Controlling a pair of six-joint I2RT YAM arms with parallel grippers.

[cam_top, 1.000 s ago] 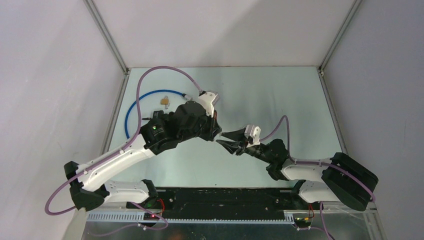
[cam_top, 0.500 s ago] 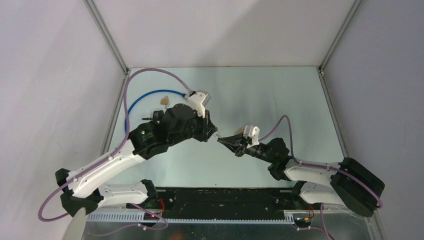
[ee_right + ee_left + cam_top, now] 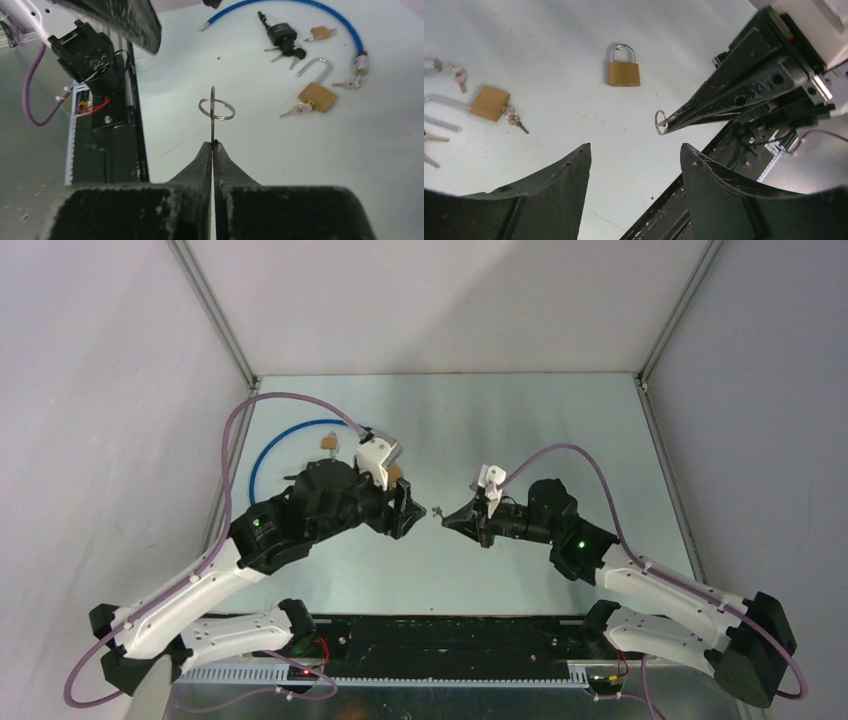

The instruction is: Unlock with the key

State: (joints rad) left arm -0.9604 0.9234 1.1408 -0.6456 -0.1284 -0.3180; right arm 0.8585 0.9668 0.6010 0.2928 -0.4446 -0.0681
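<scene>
The right pincer point(image 3: 212, 144) is shut on the key point(image 3: 212, 120), held edge-on above the tabletop point(image 3: 280, 150) with the ring point(image 3: 216, 108) hanging near its free end. The ring sits out there, so the bow seems to point outward with the blade pinched, though I cannot tell for certain. The left pincer point(image 3: 635, 150) faces it from close by, apart from it, with its jaws spread and nothing in them.

The left wrist view shows a padlock point(image 3: 624, 69) lying flat beyond the two, shackle closed, no key in it. A second padlock point(image 3: 489, 102) with keys of its own lies well to the side.

The step in hand looks like passing the key between the pincers in mid-air to regrasp it. If the blade is indeed the pinched end, the next move calls for a regrasp by the bow. After that the flat-lying padlock probably needs steadying or lifting by the free pincer, so the blade can meet the keyhole squarely.
</scene>
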